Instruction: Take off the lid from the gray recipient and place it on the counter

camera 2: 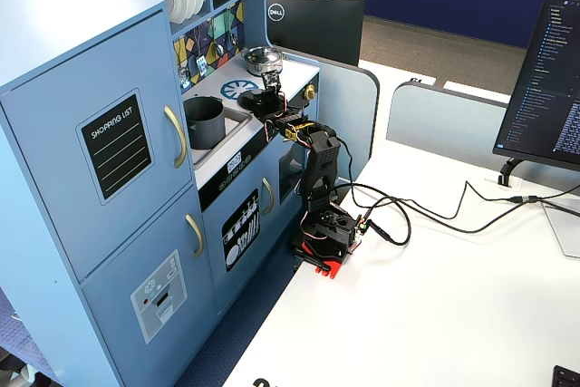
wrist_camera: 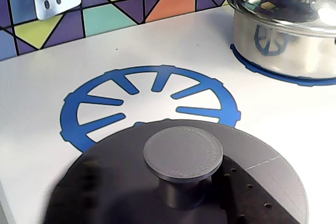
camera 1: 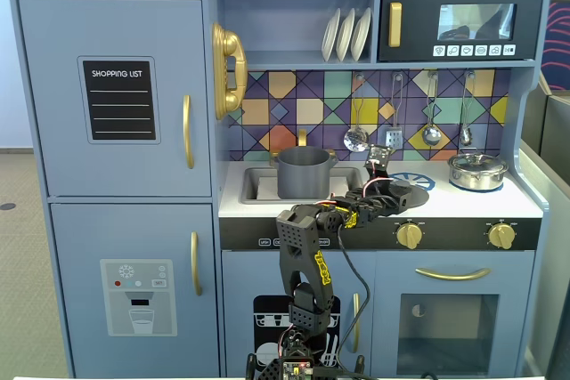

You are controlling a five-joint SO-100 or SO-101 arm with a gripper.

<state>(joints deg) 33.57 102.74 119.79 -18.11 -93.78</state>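
Note:
The dark-gray lid (wrist_camera: 121, 171) with its round knob (wrist_camera: 182, 153) fills the lower half of the wrist view, low over the front of the blue burner mark (wrist_camera: 73, 114) on the pale counter (wrist_camera: 42, 93). My gripper (wrist_camera: 178, 195) is open around the knob's stem, with one dark finger (wrist_camera: 247, 192) against its right side. In a fixed view the lid (camera 1: 408, 195) sits under the gripper (camera 1: 392, 190), to the right of the gray recipient (camera 1: 303, 173), which stands uncovered in the sink. I cannot tell whether the lid touches the counter.
A shiny silver pot (wrist_camera: 283, 40) with its own lid stands on a second burner mark at the right. Utensils (camera 1: 356, 138) hang on the tiled back wall. Gold knobs (camera 1: 409, 235) line the front below the counter edge.

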